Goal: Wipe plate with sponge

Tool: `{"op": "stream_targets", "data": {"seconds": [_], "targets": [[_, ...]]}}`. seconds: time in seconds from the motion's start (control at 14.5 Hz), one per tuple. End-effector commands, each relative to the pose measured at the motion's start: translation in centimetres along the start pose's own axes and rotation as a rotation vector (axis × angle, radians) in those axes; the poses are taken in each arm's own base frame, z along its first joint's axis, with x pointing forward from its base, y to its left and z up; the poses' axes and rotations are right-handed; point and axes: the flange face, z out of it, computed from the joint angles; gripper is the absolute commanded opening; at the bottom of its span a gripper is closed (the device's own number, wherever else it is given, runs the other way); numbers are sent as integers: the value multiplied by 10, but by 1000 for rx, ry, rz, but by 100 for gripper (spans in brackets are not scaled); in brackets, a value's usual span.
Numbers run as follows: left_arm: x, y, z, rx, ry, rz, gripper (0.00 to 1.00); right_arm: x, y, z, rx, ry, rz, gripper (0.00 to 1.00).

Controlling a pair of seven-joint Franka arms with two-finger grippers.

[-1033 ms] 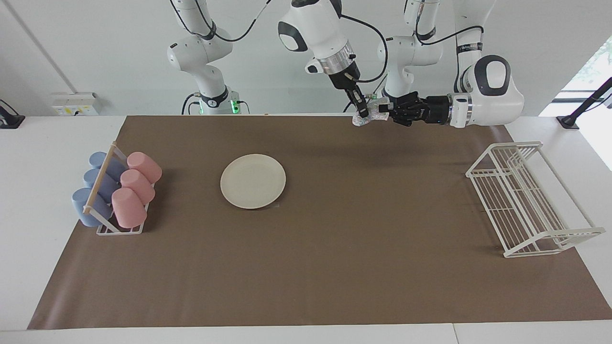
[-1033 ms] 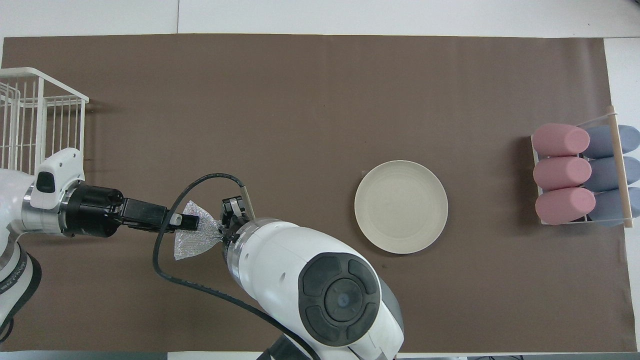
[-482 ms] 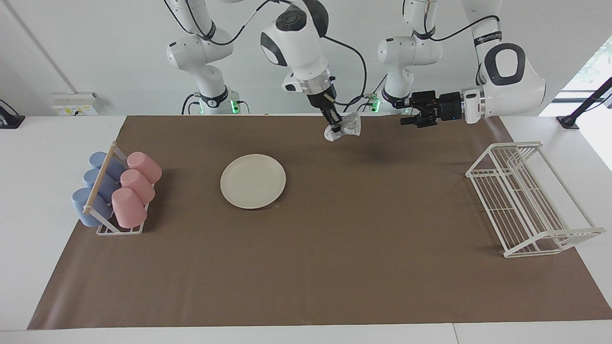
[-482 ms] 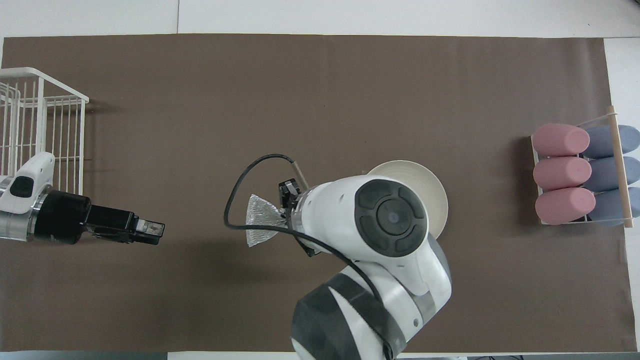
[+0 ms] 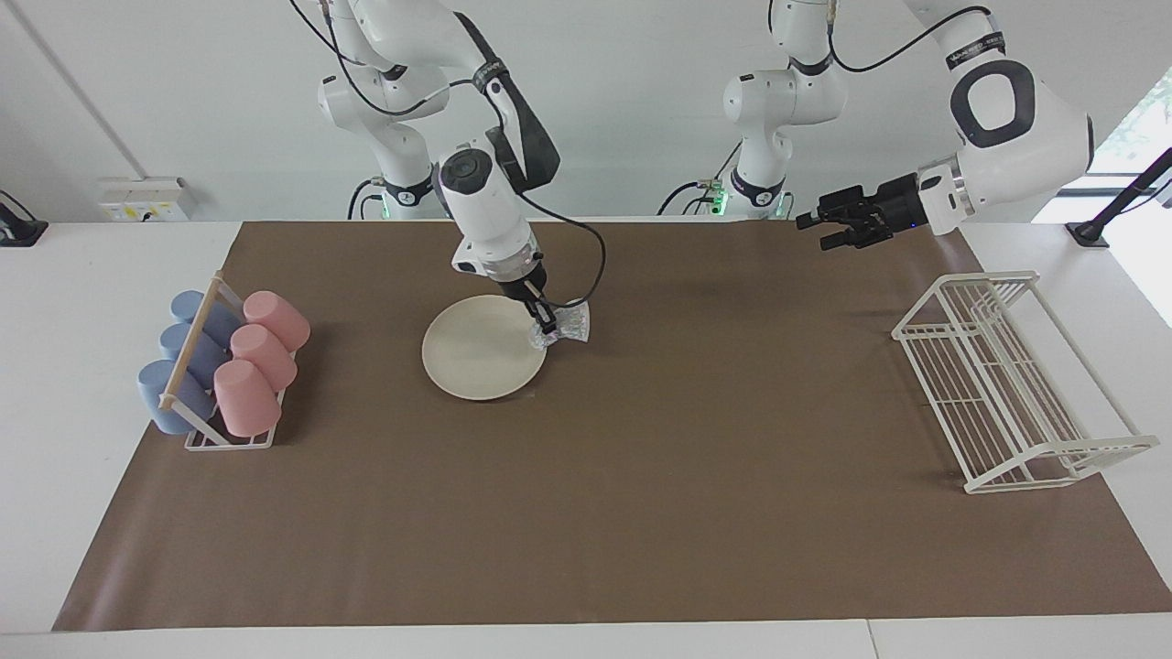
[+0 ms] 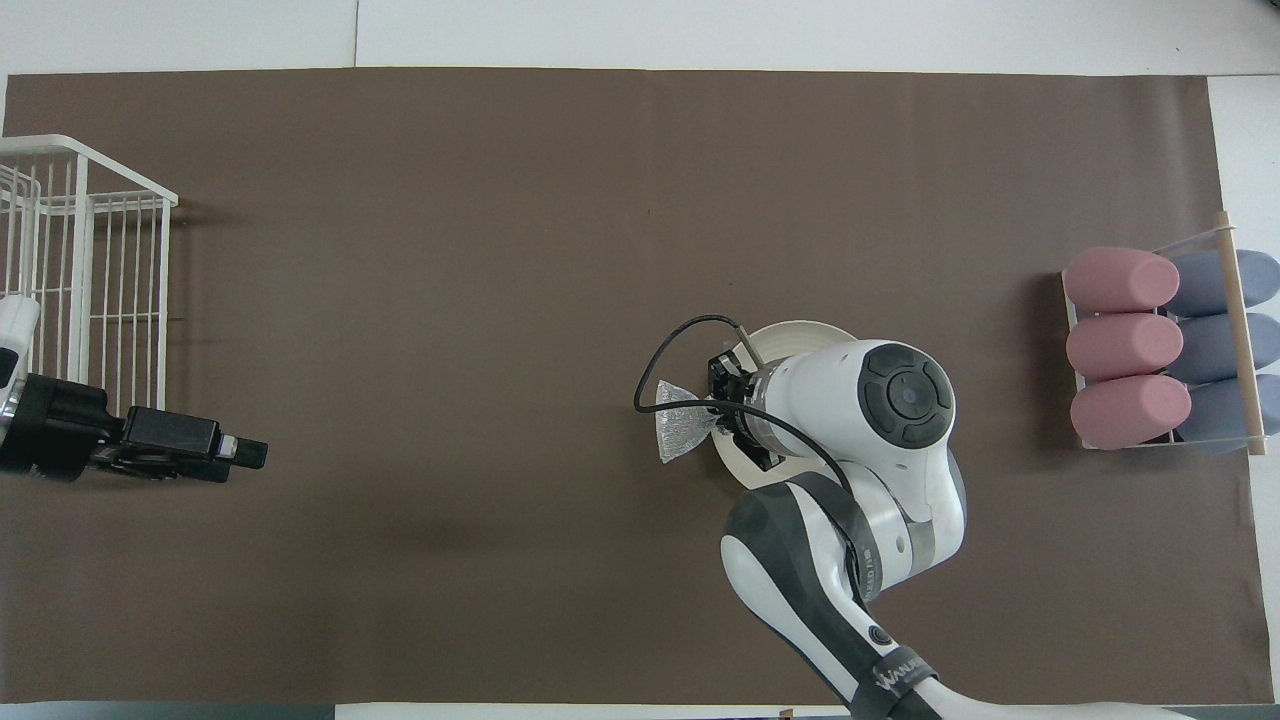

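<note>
The cream-white plate (image 5: 472, 352) lies on the brown mat, toward the right arm's end of the table; in the overhead view only its rim (image 6: 790, 332) shows past the arm. My right gripper (image 5: 546, 326) is shut on the silvery sponge (image 5: 569, 324) and holds it low at the plate's edge that faces the left arm's end. I cannot tell whether the sponge touches the plate. It also shows in the overhead view (image 6: 678, 432), beside the right gripper (image 6: 722, 428). My left gripper (image 5: 818, 231) is open and empty, up over the mat near the wire rack; it also shows in the overhead view (image 6: 245, 455).
A small rack with several pink and blue cups (image 5: 247, 361) stands at the right arm's end. A white wire rack (image 5: 1003, 380) stands at the left arm's end. The brown mat (image 5: 641, 476) covers the table.
The left gripper let go of the sponge and drew back toward the wire rack. The right gripper carried the sponge from beside the left gripper down to the plate's edge.
</note>
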Motion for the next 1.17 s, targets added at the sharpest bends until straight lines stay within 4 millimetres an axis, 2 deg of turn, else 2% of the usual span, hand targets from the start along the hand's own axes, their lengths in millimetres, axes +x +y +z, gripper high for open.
{"op": "stream_targets", "data": {"seconds": [0.0, 0.14, 0.34, 0.48, 0.76, 0.9, 1.1], "targets": [[6, -2, -3, 126, 26, -24, 100, 10, 18, 3, -8, 13, -54, 0], [12, -2, 0, 233, 43, -3, 100, 39, 21, 13, -28, 10, -78, 0], [16, 12, 15, 375, 10, 63, 100, 50, 26, 24, -52, 4, -107, 0], [16, 11, 15, 375, 9, 61, 100, 67, 29, 24, -52, 4, -135, 0], [16, 11, 15, 379, 16, 46, 100, 119, 37, 17, -40, 8, -239, 0], [17, 11, 16, 380, 25, 30, 100, 128, 39, 14, -36, 10, -268, 0], [18, 8, 11, 381, 42, 21, 100, 124, 38, 14, -34, 12, -270, 0]]}}
